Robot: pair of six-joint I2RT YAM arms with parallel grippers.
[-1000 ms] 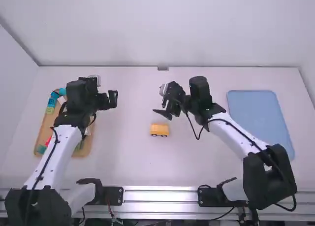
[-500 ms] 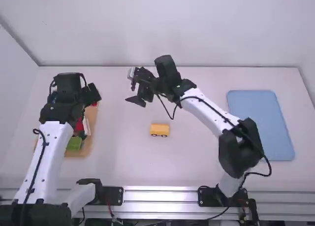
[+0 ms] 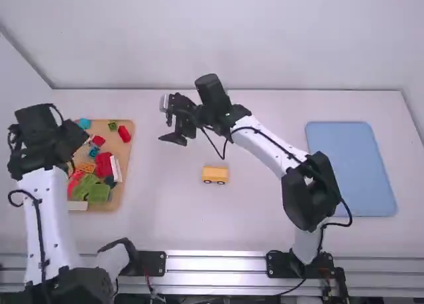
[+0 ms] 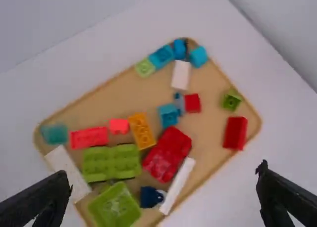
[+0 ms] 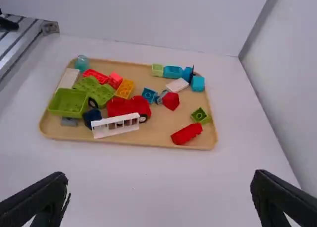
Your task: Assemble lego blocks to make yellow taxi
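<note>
Orange-yellow toy car [image 3: 214,175], plain blue tray [image 3: 350,168]

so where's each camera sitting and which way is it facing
High view: above and behind the arms, looking forward and down over the table; left arm and right arm both show.
Left wrist view: on the left arm, looking down at the block tray; left hand at the bottom edge, open.
Right wrist view: on the right arm, looking slantwise across at the tray; right hand, likewise.
All three share the tray.
</note>
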